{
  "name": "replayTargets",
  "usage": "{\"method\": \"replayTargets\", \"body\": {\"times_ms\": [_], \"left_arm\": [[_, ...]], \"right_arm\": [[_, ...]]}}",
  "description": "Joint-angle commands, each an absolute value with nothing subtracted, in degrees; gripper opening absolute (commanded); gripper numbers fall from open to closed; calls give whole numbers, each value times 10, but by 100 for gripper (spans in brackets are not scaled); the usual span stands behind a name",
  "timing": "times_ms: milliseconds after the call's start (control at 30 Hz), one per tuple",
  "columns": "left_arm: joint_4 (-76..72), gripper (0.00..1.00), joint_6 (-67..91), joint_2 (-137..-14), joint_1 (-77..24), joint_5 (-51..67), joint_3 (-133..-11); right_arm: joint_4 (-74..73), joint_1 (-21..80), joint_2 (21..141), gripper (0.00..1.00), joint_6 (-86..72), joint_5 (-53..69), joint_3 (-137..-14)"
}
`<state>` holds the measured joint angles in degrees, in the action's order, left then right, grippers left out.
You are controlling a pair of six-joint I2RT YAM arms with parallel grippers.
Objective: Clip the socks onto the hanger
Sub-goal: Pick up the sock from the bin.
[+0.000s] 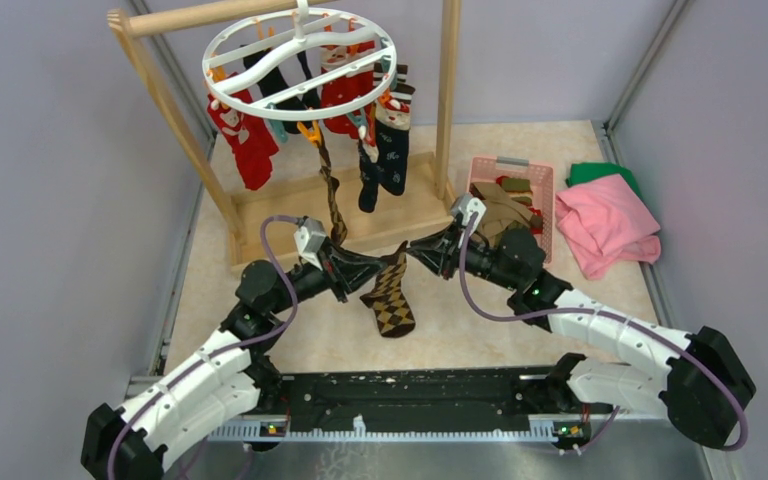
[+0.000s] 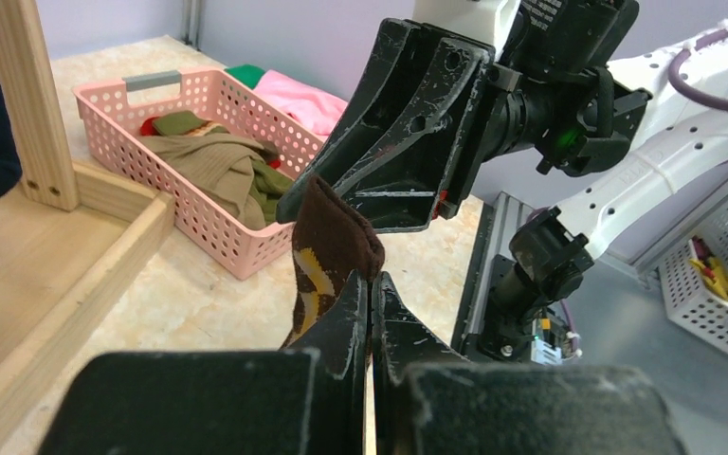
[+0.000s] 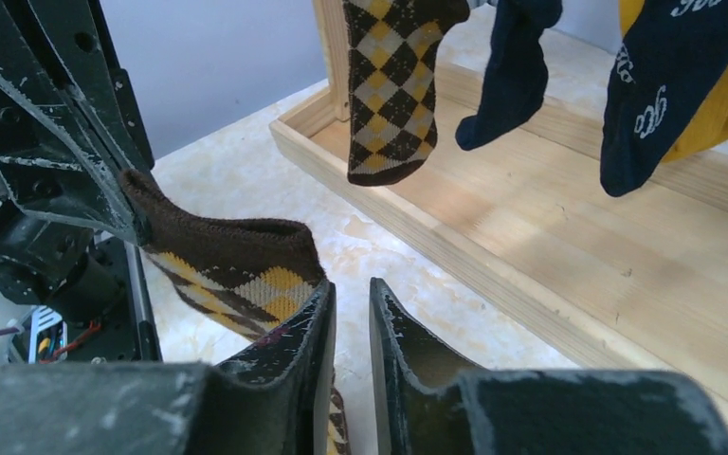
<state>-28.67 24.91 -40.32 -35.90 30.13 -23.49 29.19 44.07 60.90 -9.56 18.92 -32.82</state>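
A brown argyle sock hangs by its cuff from my left gripper, which is shut on the cuff edge; its foot hangs above the floor. My right gripper faces it from the right, its jaws a narrow gap apart with floor and a strip of the sock showing between them. The sock's cuff lies against the outside of the right gripper's left finger. The white round hanger hangs from the rack's top bar. Clipped to it are red socks, navy socks and a second argyle sock.
The wooden rack stands just behind both grippers, its base frame on the floor. A pink basket with olive and brown socks sits at the right. Beyond it lie a pink cloth and a green cloth.
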Motion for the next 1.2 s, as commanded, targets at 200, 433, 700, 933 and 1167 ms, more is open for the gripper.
{"method": "replayTargets", "body": {"times_ms": [200,433,700,933,1167], "left_arm": [[-262,0,326,-372,-360,194,-277],[-268,0,314,-352,-360,161,-266],[-296,0,393,-388,-361,131,-259],[-305,0,386,-405,-394,92,-257],[-315,0,242,-390,-412,173,-244]], "right_arm": [[284,440,520,38,-59,143,-332],[330,440,441,47,-23,204,-277],[379,492,520,49,-10,226,-273],[478,552,563,50,20,132,-240],[472,555,565,52,48,149,-241]]}}
